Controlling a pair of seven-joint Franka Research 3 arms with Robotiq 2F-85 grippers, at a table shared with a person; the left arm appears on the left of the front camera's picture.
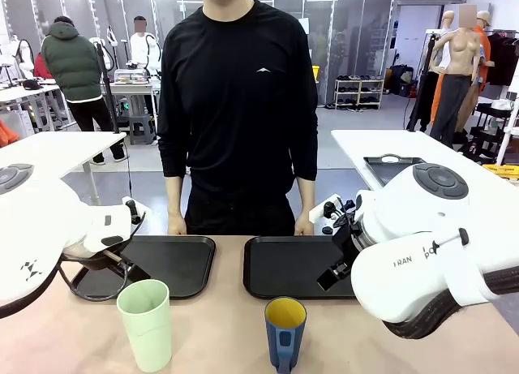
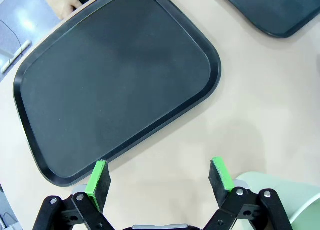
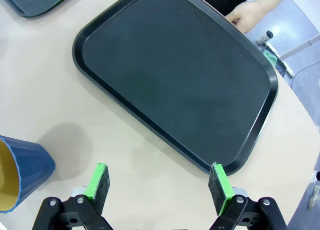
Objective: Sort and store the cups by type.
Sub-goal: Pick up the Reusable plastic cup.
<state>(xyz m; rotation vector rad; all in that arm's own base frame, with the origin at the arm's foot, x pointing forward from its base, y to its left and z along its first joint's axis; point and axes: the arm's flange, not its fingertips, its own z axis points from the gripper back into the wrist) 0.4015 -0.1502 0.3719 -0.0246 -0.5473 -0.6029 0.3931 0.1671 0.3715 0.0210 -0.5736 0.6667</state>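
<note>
Both open and empty, my left gripper (image 2: pixel 160 177) has the tumbler (image 2: pixel 287 186) at four o'clock, my right gripper (image 3: pixel 159 182) the mug (image 3: pixel 27 162) at eight.

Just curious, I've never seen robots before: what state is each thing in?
mint-green tumbler, upright on the table, outside the trays
blue mug, upright on the table, outside the trays
left gripper, open, holding nothing
right gripper, open, holding nothing
left tray, lying flat
right tray, lying flat
</note>
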